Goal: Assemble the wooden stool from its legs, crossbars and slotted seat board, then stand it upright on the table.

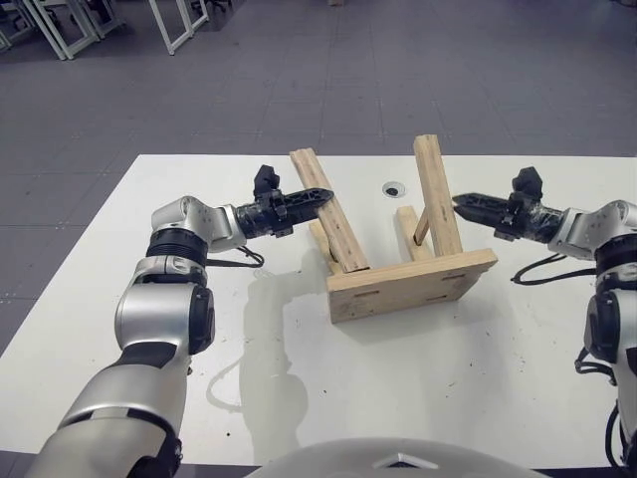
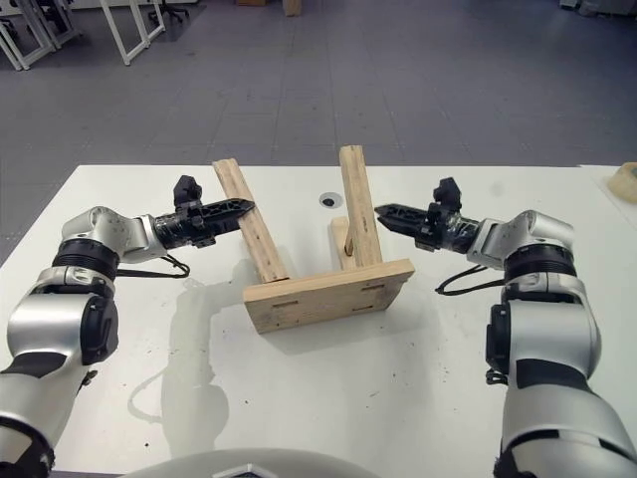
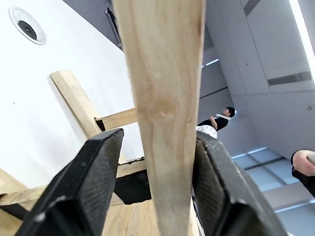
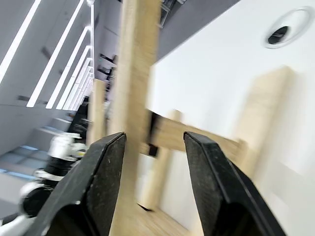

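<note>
The wooden stool lies on its side on the white table [image 1: 199, 398]. Its slotted seat board [image 1: 408, 284] stands on edge at the front and the legs point away from me. My left gripper [image 1: 323, 194] comes in from the left at the upper left leg [image 1: 336, 227]. In the left wrist view that leg [image 3: 165, 73] runs between the open fingers [image 3: 93, 187], with a thin gap at one finger. My right gripper [image 1: 460, 204] is open beside the upper right leg [image 1: 436, 189], its tips just right of the wood. A crossbar [image 4: 197, 140] shows past them.
A round cable hole [image 1: 394, 187] sits in the table behind the stool, between the legs. A tan object [image 2: 627, 181] lies at the table's far right edge. Bare table lies in front of the seat board and to both sides. Beyond the far edge is open floor.
</note>
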